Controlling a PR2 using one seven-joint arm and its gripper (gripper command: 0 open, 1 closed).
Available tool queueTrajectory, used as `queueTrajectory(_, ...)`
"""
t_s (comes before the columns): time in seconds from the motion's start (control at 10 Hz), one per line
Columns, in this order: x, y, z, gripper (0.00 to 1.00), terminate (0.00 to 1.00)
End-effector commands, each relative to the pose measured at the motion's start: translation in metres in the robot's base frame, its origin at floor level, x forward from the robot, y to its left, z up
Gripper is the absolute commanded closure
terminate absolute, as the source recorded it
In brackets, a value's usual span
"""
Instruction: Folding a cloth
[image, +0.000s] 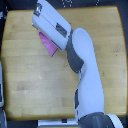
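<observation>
Arm (82, 65) reaches over wooden worktop (30, 75) w/ forearm covering most of pink cloth (49, 45), only a wedge showing near far-left area, fingers hidden so can't tell grip; prob mid-fold, next needs dragging the edge across then release.

Cloth (48, 44) on table (30, 75), partly under arm (85, 65), toward exterior view's upper left.
</observation>
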Motion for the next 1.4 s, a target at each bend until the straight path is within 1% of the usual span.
queueTrajectory(0.0, 0.039, 0.006, 0.102, 0.0, 0.0)
queueTrajectory(0.1, 0.051, -0.001, 0.124, 0.0, 0.0)
queueTrajectory(0.3, 0.059, -0.019, 0.155, 0.0, 0.0)
queueTrajectory(0.4, 0.058, -0.021, 0.159, 0.0, 0.0)
queueTrajectory(0.6, 0.051, -0.035, 0.179, 0.0, 0.0)
queueTrajectory(0.7, 0.042, -0.047, 0.189, 0.0, 0.0)
queueTrajectory(0.9, 0.016, -0.096, 0.205, 0.0, 0.0)
queueTrajectory(1.0, -0.011, -0.138, 0.21, 0.0, 0.0)
queueTrajectory(1.1, -0.018, -0.149, 0.212, 0.0, 0.0)
queueTrajectory(1.3, -0.048, -0.198, 0.22, 0.0, 0.0)
